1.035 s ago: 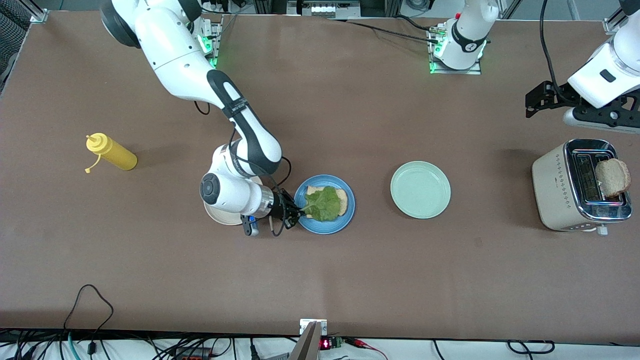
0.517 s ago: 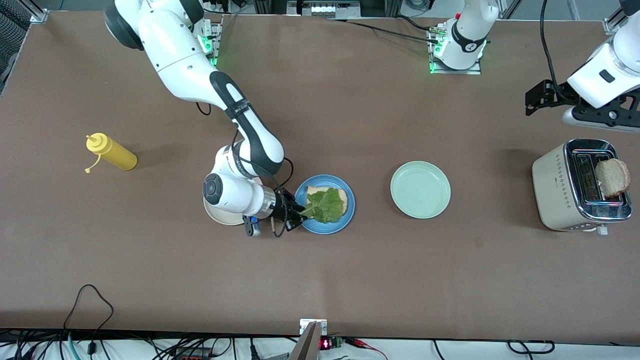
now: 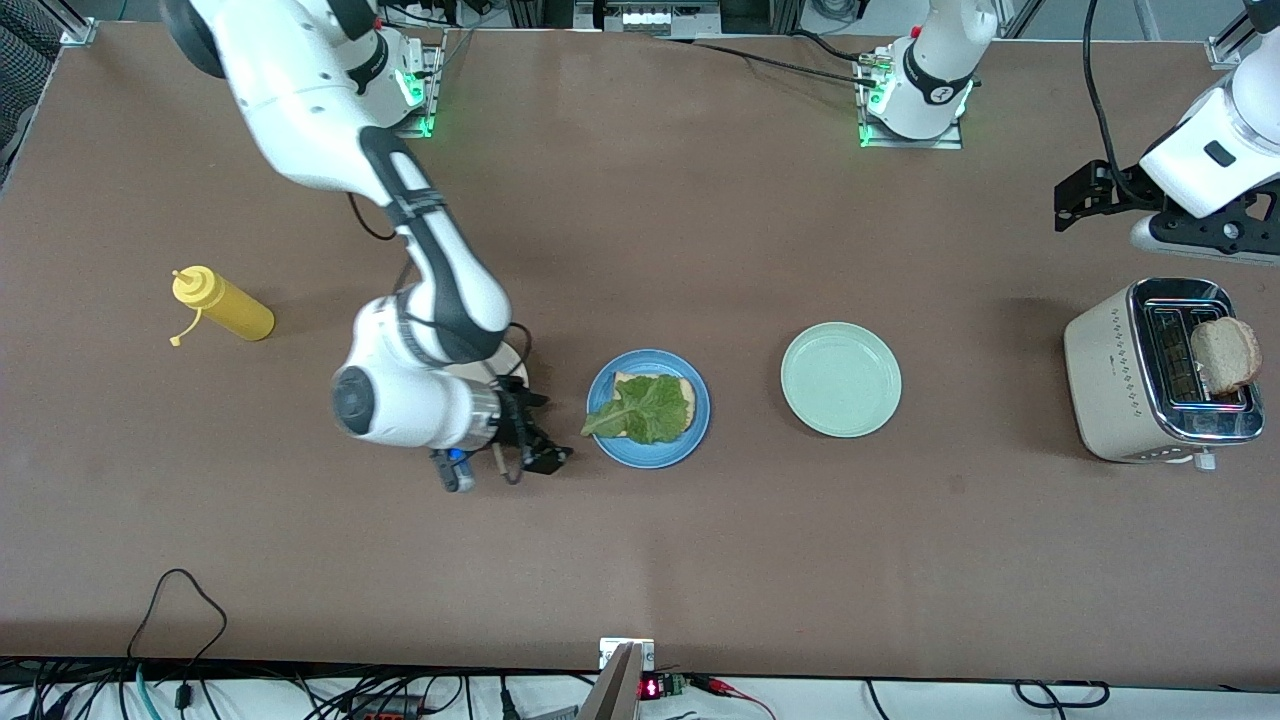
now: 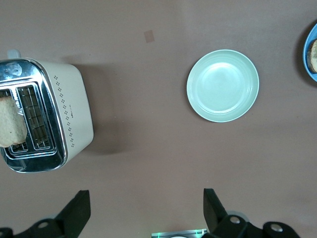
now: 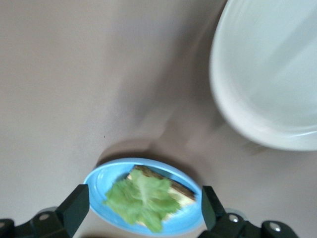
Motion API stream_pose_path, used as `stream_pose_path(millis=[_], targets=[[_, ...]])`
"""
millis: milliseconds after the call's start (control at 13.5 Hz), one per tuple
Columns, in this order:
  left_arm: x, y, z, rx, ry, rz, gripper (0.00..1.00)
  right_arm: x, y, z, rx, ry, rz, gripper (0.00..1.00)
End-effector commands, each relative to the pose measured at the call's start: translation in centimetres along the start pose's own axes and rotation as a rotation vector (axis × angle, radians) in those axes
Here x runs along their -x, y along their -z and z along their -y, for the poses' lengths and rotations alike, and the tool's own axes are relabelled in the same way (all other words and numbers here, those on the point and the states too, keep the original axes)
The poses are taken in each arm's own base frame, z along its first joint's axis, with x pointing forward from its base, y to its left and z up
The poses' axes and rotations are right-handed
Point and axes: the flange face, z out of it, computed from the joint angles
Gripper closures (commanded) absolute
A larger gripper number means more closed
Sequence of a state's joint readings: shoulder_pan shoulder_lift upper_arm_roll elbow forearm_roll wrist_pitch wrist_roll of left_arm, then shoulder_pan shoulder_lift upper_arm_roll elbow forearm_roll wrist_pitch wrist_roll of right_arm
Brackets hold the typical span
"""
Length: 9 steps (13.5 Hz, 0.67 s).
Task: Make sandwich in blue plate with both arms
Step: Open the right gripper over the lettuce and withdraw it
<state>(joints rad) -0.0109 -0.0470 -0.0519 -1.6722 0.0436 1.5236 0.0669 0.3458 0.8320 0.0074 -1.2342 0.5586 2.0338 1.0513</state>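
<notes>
1. Sandwich (image 3: 650, 405), so far one squarish slice of pale tan bread with a brown crust and a ruffled green lettuce leaf (image 3: 640, 410) draped over it, lies in the round medium-blue plate (image 3: 690, 440) near the middle of the brown counter (image 3: 640, 560).
2. Risk: the leaf's stem end pokes out over the blue plate's rim toward the right arm's end of the counter. A top slice set down off-centre could tip on that uneven leaf or push it off the bread.
3. Risk: the second slice of tan bread (image 3: 1225, 355) stands tilted in the far slot of the cream and chrome toaster (image 3: 1110, 375). I judge a pinch on its exposed corner could crumble it or let it slip on the way up.
4. Risk: both arms would meet near the blue plate. The right hand (image 3: 545, 455) hangs low just beside the plate with its black fingers spread wide and nothing in them, so a carry from the toaster could cross its path.
5. Left hand (image 3: 1100, 195) hovers over bare counter beside the toaster, fingers wide apart and empty, waiting.
6. Pale mint-green round plate (image 3: 840, 380), between blue plate and toaster, holds nothing.
7. Cream-beige round plate (image 5: 267, 74), mostly under the right wrist, looks bare.
8. Yellow plastic squeeze bottle (image 3: 220, 305) stands upright well apart.
</notes>
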Motion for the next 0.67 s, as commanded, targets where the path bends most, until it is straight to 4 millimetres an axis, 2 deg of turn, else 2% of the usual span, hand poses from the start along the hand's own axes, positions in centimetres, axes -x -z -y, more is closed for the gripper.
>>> stream_pose_path(millis=[0,148,370,444,591], targets=[[-0.2,0.4,0.5,0.017,0.014,0.019,0.0,-1.9,7.0,-2.2,0.055,0.16,0.023,0.0],[-0.4,-0.8,0.4,0.02,0.022,0.065,0.0,-3.9,11.1,-4.6,0.172,0.282,-0.013,0.0],[-1.7,-3.8,1.2,0.021,0.102,0.165,0.0,-5.2,16.9,-7.6,0.282,0.459,-0.051,0.0],[-2.7,-5.6,2.6,0.016,0.122,0.205,0.0,-5.7,18.5,-8.5,0.302,0.498,-0.05,0.0],[-3.0,-7.1,6.5,0.038,0.154,0.236,0.0,-6.6,22.0,-10.6,0.354,0.588,-0.057,0.0]])
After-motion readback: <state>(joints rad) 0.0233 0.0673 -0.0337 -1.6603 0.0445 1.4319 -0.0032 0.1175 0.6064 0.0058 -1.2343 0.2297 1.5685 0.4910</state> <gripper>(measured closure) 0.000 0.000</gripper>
